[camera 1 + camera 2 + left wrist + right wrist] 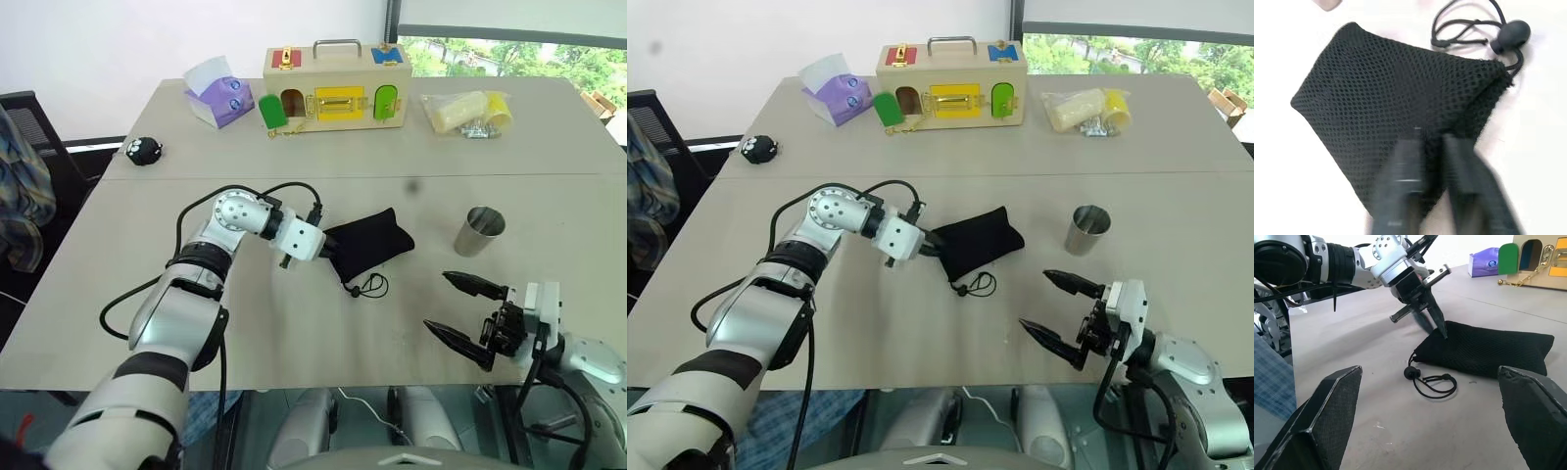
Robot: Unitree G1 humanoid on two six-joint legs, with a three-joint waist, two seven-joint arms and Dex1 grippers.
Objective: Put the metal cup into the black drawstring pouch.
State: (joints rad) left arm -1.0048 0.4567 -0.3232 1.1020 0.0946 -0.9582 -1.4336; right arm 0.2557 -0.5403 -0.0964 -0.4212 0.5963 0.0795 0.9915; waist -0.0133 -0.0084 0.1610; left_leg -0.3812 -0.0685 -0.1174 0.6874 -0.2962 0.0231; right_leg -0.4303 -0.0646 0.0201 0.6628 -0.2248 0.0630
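The black drawstring pouch (367,243) lies flat on the table's middle, its cord and toggle (370,286) trailing toward me. My left gripper (331,250) reaches in from the left and is shut on the pouch's mesh edge near the mouth; the left wrist view shows both fingers (1405,161) pressed close together on the pouch (1391,98). The metal cup (480,231) stands upright to the pouch's right, apart from it. Near the table's front edge, below the cup, my right gripper (437,301) is open and holds nothing.
At the back stand a wooden lock box (336,86), a purple tissue box (220,96) and a plastic bag of yellow items (468,111). A small black round toy (144,150) sits at the far left. A chair (20,176) stands beyond the left edge.
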